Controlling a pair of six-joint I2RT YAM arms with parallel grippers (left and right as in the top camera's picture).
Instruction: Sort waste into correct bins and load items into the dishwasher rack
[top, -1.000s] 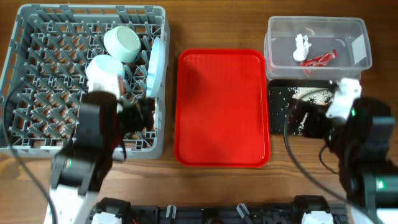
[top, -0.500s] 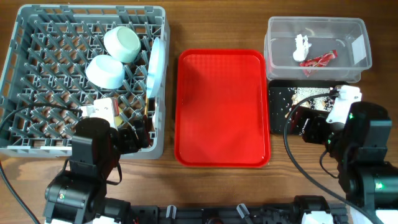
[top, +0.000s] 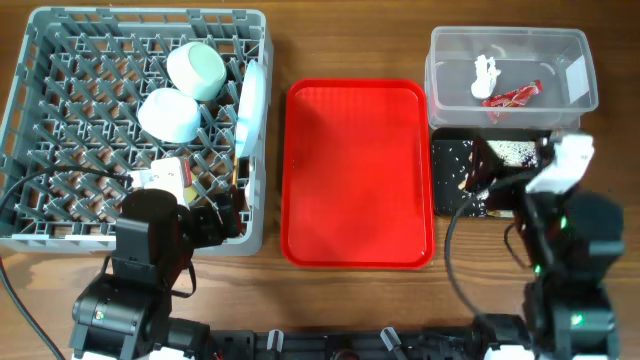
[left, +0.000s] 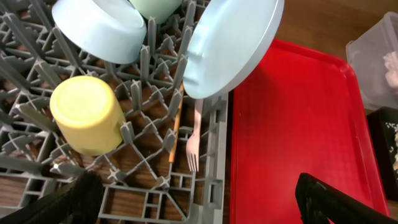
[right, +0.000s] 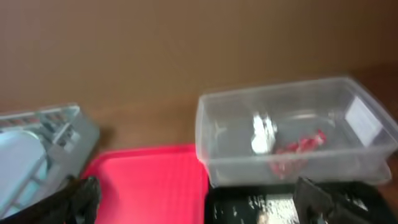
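Gaping wide and empty, your left pincer (left: 199, 193) overlooks the rack (left: 216, 168) holding plate (left: 230, 43), cup (left: 87, 115) and fork (left: 194, 146); your right pincer (right: 199, 198), likewise, faces the tub (right: 233, 146) containing the red wrapper (right: 301, 143).

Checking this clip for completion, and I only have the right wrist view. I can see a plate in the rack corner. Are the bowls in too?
Observer: Yes, overhead shows both bowls in the rack, left of the plate.
Operator: And the cup?
Observer: The left wrist view shows the yellow cup in the rack too.
Operator: Cutlery?
Observer: Same view: the fork and chopstick lie side by side in the rack, by its wall.
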